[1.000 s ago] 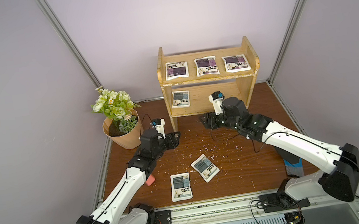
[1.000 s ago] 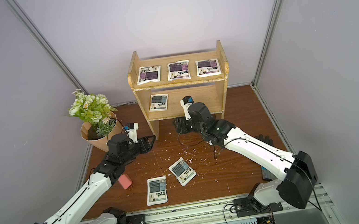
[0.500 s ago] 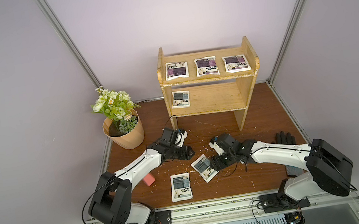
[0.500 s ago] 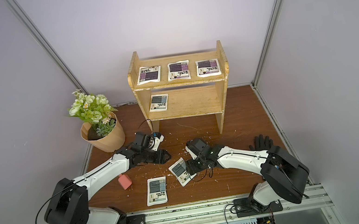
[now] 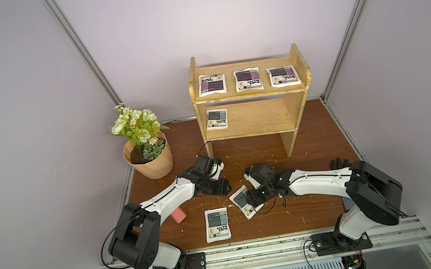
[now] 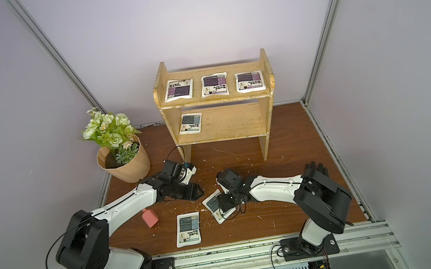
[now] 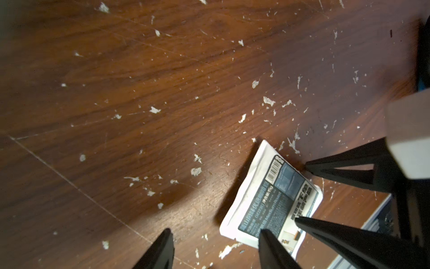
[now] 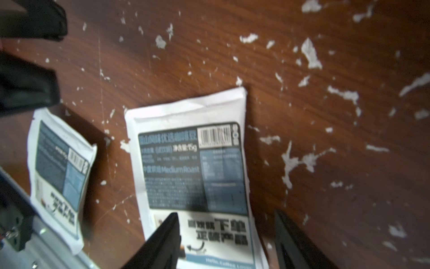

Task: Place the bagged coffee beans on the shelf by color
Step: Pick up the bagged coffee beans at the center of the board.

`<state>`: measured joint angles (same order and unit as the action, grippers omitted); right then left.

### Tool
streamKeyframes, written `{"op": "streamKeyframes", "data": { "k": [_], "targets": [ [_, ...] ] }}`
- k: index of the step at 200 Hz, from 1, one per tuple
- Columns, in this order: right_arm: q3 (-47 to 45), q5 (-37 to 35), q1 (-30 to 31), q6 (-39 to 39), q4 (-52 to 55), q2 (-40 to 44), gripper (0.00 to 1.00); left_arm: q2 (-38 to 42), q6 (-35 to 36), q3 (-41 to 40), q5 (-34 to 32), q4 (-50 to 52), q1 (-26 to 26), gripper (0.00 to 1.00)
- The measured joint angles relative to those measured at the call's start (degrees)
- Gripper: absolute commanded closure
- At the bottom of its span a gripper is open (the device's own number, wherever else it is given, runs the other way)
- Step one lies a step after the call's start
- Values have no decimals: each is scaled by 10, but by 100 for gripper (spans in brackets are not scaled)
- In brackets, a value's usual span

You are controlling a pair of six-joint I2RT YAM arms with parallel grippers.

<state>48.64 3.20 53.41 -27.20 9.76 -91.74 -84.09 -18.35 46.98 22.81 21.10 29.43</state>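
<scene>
The light yellowish wooden two-tier shelf (image 5: 258, 118) stands at the back of the brown wooden table (image 5: 312, 140). On its top tier lie three white pouches w/ purple labels (image 5: 248, 79); on the lower tier, left end, one white pouch w/ grey-blue label (image 5: 217, 119). Two more lie on the table near the front: a straight grey-blue pouch (image 5: 217, 225) and, just beside it, a tilted grey-blue pouch (image 8: 193, 163). The right end effector (image 8: 225, 213) is over the tilted one, jaws apart, holding nothing: one finger above the label, the other just outside the pouch edge. The left end effector (image 7: 215, 230) is also open & empty, over bare table near that pouch's corner.
</scene>
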Motion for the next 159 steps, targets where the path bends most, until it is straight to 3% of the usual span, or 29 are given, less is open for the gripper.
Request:
{"op": "streamKeyframes", "data": {
  "k": [41,69,159],
  "targets": [
    [81,-118,44,7,71,-65,34,0,0,3,-8,8,0,38],
    [121,-158,48,-18,108,-95,36,3,0,10,1,13,-9,38],
    [125,-96,-65,-94,33,-106,35,-3,2,11,83,-2,-37,37]
  ]
}}
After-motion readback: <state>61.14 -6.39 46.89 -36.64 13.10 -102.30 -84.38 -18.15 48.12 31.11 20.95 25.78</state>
